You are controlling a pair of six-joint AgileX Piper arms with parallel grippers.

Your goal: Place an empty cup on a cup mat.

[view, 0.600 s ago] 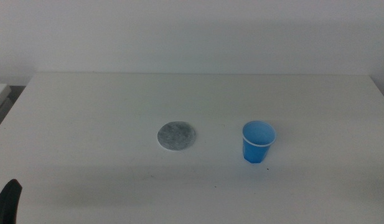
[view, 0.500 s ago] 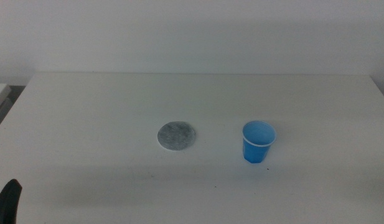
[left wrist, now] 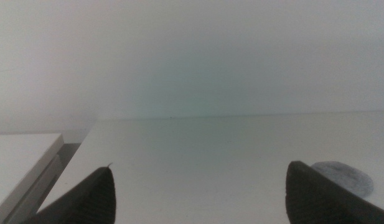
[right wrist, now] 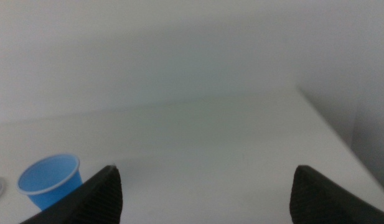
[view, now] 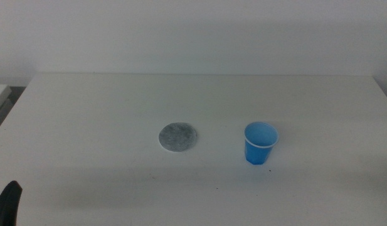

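Observation:
The blue cup (view: 260, 143) stands upright and empty on the white table, right of centre in the middle view. It also shows in the right wrist view (right wrist: 50, 180). The round grey cup mat (view: 178, 136) lies flat to its left, apart from it, and its edge shows in the left wrist view (left wrist: 342, 176). My left gripper (left wrist: 201, 186) is open and empty, raised over the table's front left corner, where one jaw tip (view: 7, 204) shows. My right gripper (right wrist: 204, 186) is open and empty, out of the middle view.
The white table (view: 105, 107) ends at a white wall behind. A lower white surface (left wrist: 17, 162) sits beyond the table's left edge.

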